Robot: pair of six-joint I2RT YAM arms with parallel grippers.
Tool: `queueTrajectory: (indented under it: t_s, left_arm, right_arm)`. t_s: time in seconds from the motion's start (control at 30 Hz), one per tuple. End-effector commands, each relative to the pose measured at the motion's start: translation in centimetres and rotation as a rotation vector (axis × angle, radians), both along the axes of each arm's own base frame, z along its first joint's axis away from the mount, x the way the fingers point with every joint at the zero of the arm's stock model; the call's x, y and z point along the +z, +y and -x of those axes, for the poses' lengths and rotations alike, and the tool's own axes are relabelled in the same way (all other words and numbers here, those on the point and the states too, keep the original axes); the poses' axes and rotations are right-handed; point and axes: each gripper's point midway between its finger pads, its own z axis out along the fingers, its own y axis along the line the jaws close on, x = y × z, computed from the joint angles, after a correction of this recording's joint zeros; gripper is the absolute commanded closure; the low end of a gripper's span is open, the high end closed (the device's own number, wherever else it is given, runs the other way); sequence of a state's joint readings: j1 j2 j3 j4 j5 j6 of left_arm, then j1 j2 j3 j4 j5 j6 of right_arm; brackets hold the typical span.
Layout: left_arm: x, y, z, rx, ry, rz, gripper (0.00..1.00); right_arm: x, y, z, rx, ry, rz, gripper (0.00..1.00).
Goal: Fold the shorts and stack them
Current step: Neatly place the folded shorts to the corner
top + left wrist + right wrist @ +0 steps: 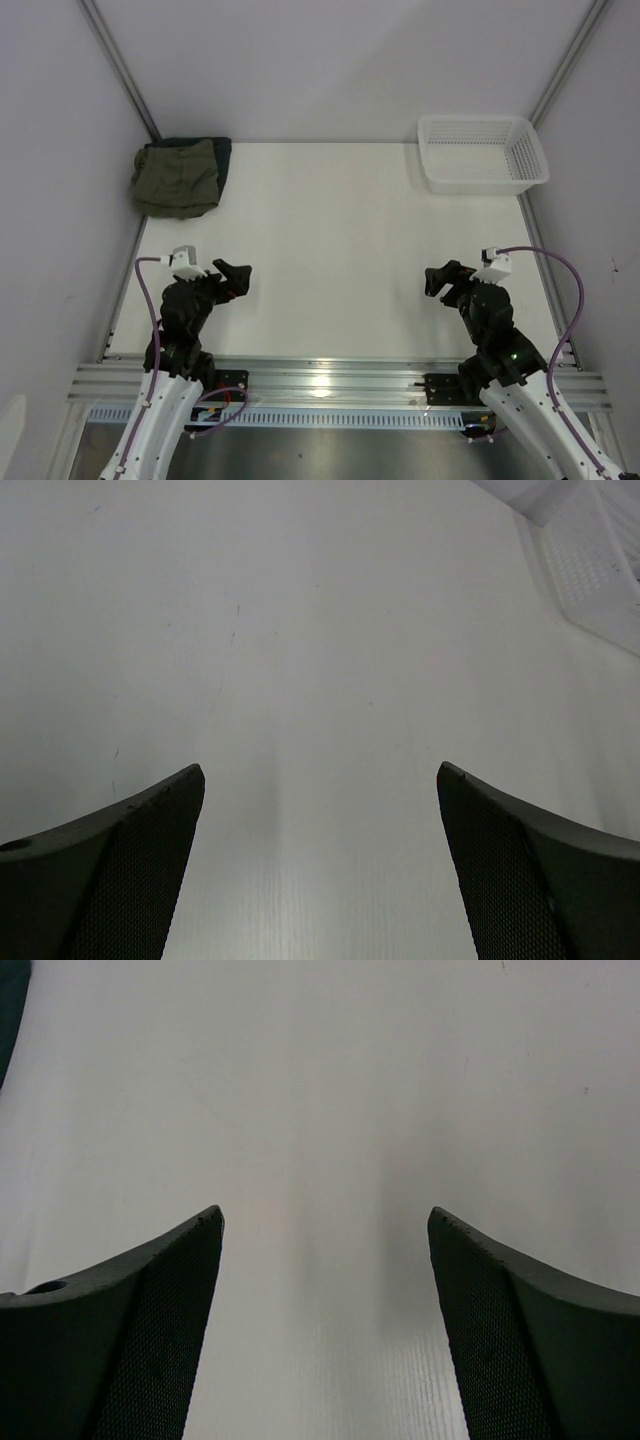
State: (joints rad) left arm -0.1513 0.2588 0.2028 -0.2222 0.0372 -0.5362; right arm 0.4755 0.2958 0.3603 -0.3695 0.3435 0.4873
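Note:
The olive-green shorts [178, 177] lie folded in a pile at the far left corner of the white table [330, 250], on top of a darker cloth [222, 152]. My left gripper [237, 277] is open and empty at the near left, far from the shorts. My right gripper [437, 280] is open and empty at the near right. In the left wrist view the gripper [320, 780] shows only bare table between its fingers. In the right wrist view the gripper [325, 1225] is the same, with a dark cloth edge [10, 1010] at the top left corner.
A white plastic basket [482, 152] stands at the far right corner; its corner shows in the left wrist view [585, 565]. Grey walls close the left, right and far sides. A metal rail [330, 380] runs along the near edge.

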Motion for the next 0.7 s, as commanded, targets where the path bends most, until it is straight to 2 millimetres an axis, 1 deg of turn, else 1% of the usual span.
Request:
queueTrajectory:
  t_s: [0.0,0.07,0.27,0.47,0.63,0.67]
  left_arm:
    - [0.99,-0.38,-0.13,-0.032,-0.056,-0.019,0.01]
    - [0.75,-0.3,-0.15,-0.028,-0.047,-0.02,0.01]
    - [0.45,-0.28,-0.27,-0.025,-0.029,-0.023,0.01]
    - [0.42,-0.21,-0.31,-0.02,-0.026,-0.024,0.01]
    - [0.49,-0.18,-0.31,-0.019,-0.027,-0.024,0.01]
    - [0.82,-0.18,-0.34,-0.019,-0.033,-0.023,0.01]
  right_arm:
    - [0.87,-0.28,-0.38,-0.017,-0.046,-0.004,0.16]
    - [0.7,-0.21,-0.31,-0.014,-0.04,-0.007,0.16]
    - [1.03,-0.34,-0.33,-0.022,-0.046,-0.01,0.17]
    - [0.75,-0.62,-0.32,-0.045,-0.033,-0.016,0.17]
    - [1.25,-0.55,-0.32,-0.036,-0.045,-0.016,0.17]
    - [1.32,-0.57,-0.33,-0.038,-0.046,-0.016,0.16]
